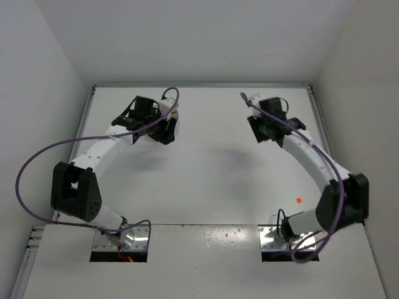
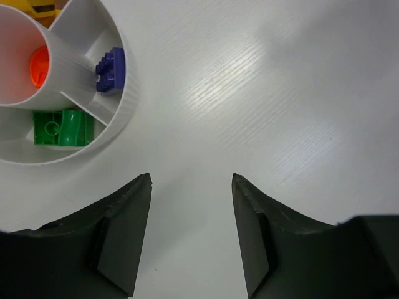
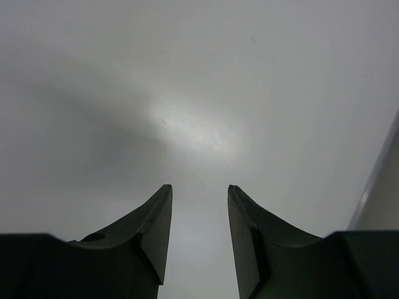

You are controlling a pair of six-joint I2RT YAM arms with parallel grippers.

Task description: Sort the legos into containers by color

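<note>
The round white divided dish (image 2: 118, 118) lies at the upper left of the left wrist view. It holds a blue brick (image 2: 111, 70), two green bricks (image 2: 62, 128), an orange round piece (image 2: 38, 66) in the middle well and a yellow brick (image 2: 34, 6) at the top edge. My left gripper (image 2: 191, 180) is open and empty, just in front of the dish. In the top view it (image 1: 167, 128) covers most of the dish (image 1: 177, 115). A small red-orange brick (image 1: 298, 200) lies alone on the table near the right arm's base. My right gripper (image 3: 199, 190) is open and empty over bare table (image 1: 257, 134).
White walls enclose the table on the left, back and right. A raised table edge (image 3: 380, 187) shows at the right of the right wrist view. Purple cables (image 1: 37, 159) loop beside both arms.
</note>
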